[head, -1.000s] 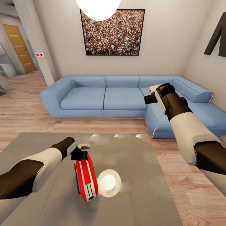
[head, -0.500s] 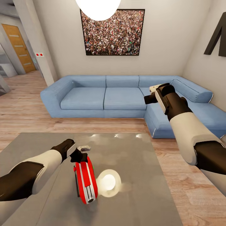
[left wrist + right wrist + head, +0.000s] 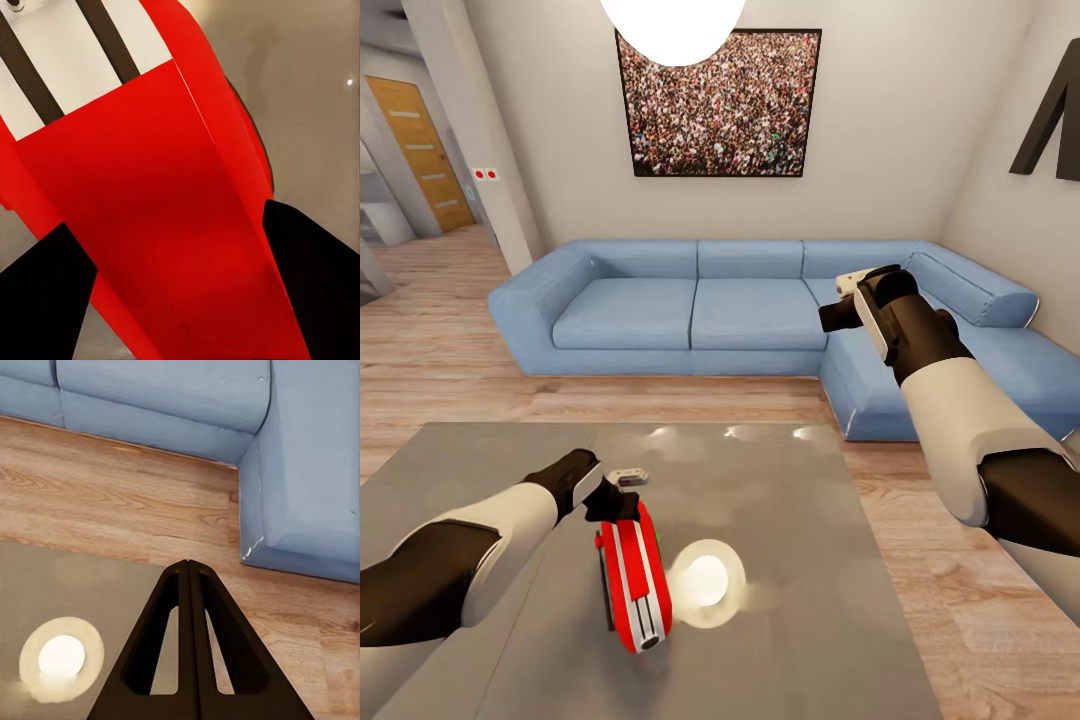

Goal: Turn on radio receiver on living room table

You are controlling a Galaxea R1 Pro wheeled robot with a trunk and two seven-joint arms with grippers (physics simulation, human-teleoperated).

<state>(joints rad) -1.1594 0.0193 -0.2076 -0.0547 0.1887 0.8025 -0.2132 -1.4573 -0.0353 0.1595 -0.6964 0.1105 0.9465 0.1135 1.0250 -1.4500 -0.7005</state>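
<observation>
Head view: radio receiver point(image 3: 632, 575) stands on its edge on the grey table point(image 3: 800, 560), near the middle, red body with white stripes, end facing the camera. Left gripper point(image 3: 622, 497) sits at the far upper end of the radio, right at its top edge; contact hard to confirm from here. Left wrist view: red radio shell point(image 3: 157, 225) sits between the 2 dark fingers point(image 3: 45, 300), which stand well apart on either side of it, so jaws spread wide, not clamped; whether the pads touch the shell I cannot tell. White panel with dark stripes shows at the radio's far end.

Right gripper point(image 3: 838, 300) is raised well above the table, out over the blue sofa point(image 3: 690, 310), well apart from the radio. Right wrist view: its 2 fingers point(image 3: 169, 660) meet at the tips, closed, nothing held.

Round lamp reflection point(image 3: 705, 582) glows on the tabletop just beside the radio. Crowd picture point(image 3: 718, 102) hangs on the wall behind the sofa. Wood floor point(image 3: 440, 350) around the table.
</observation>
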